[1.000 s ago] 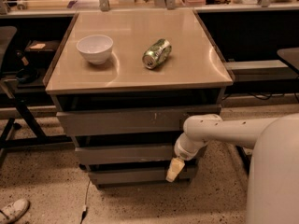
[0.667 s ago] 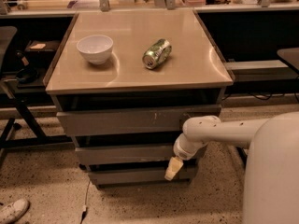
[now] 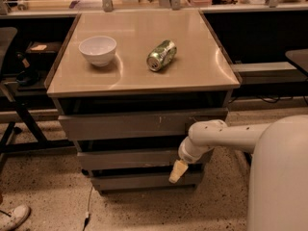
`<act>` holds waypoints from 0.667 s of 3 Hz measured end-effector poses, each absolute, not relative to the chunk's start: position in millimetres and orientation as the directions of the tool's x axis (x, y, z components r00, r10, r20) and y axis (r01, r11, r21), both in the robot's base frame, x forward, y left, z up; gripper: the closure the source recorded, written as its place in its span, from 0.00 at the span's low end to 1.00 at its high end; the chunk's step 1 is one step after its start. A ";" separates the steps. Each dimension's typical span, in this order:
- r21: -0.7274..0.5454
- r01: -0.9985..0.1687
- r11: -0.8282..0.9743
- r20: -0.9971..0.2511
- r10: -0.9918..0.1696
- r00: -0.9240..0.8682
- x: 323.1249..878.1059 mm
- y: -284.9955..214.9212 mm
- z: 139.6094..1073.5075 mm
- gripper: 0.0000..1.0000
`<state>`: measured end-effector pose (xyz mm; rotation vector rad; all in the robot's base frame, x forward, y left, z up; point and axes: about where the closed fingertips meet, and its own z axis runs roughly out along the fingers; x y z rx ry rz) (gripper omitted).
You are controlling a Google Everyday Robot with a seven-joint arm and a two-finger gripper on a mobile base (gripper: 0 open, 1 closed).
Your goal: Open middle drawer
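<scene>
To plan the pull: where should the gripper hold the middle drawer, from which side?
Probably the front panel's top edge, from the front and above: the middle drawer has a flat, handle-less front with a dark gap above. The gripper hangs before its right end.
</scene>
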<state>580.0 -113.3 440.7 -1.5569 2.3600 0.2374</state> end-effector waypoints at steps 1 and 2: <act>-0.004 -0.920 0.391 -0.344 -0.865 -0.366 576.1 -103.9 421.4 0.00; -0.020 -0.928 0.371 -0.345 -0.874 -0.342 584.8 -97.5 413.4 0.00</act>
